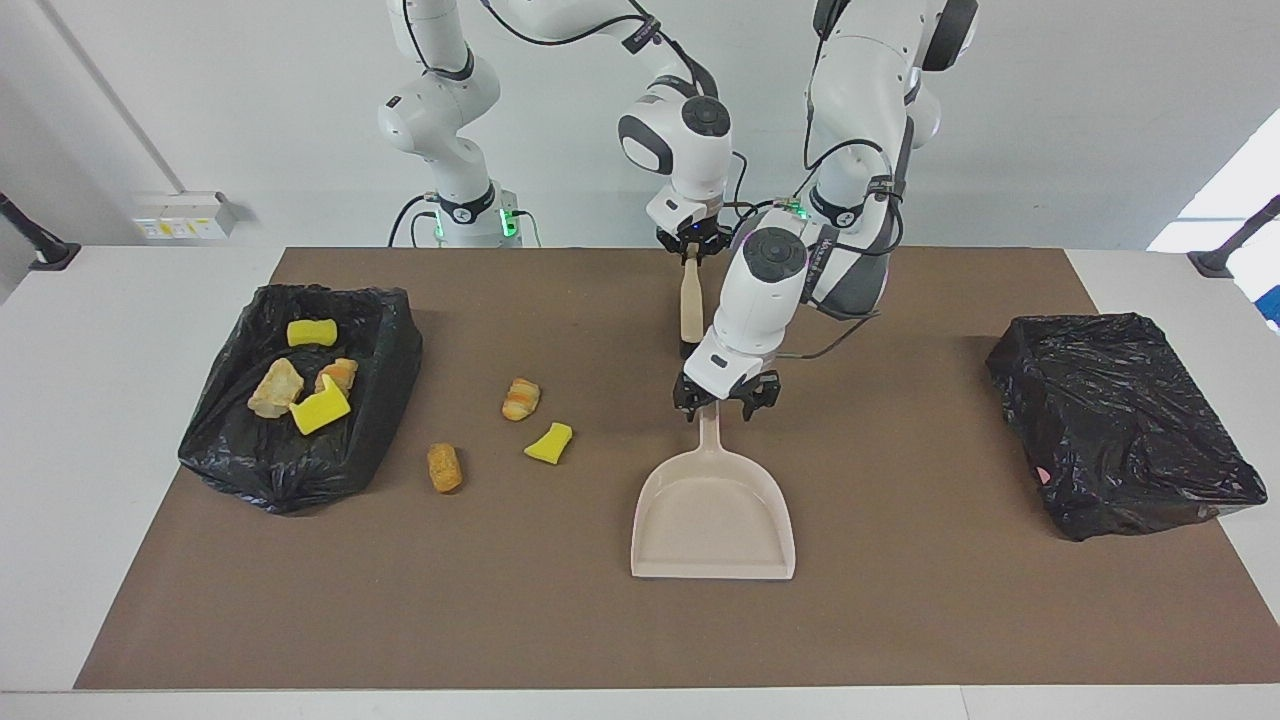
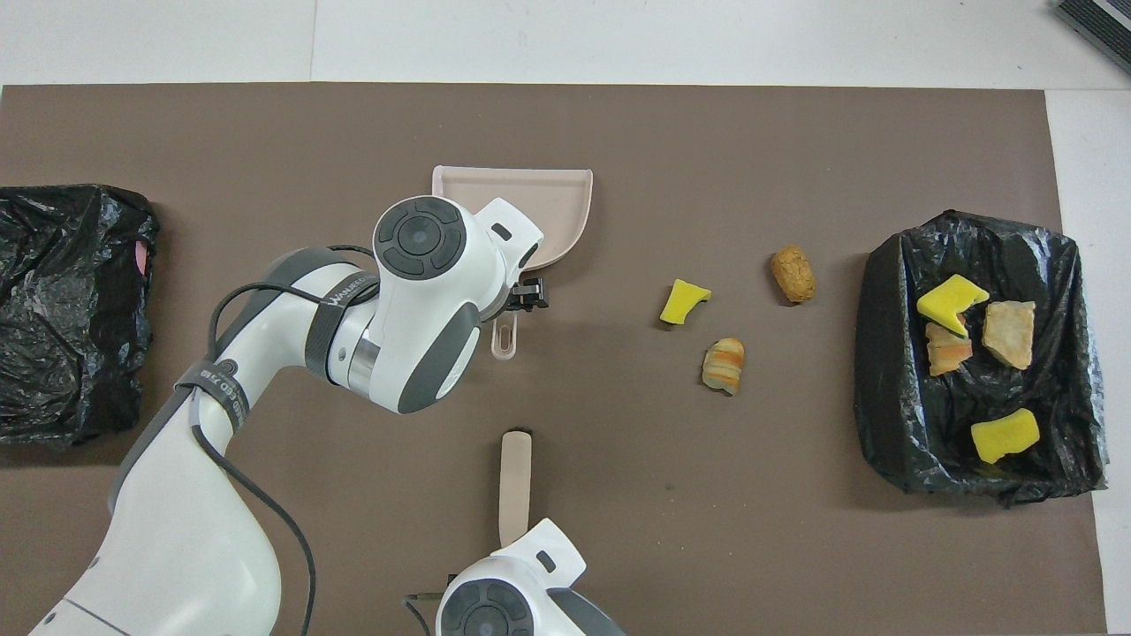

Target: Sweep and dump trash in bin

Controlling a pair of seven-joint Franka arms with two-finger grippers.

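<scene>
Wall: I'm looking at a plain white wall running along the robots' end of the table.
Table: white tabletop, its bare edges showing on three sides of the mat.
Mat: big brown mat covering most of the top; I see the same mat from above.
Socket box: pale outlet strip low on the wall, toward the right arm's end.
Stands: dark clamp foot at one table corner, another at the other.
Light: bright daylight patch at the left arm's end.
</scene>
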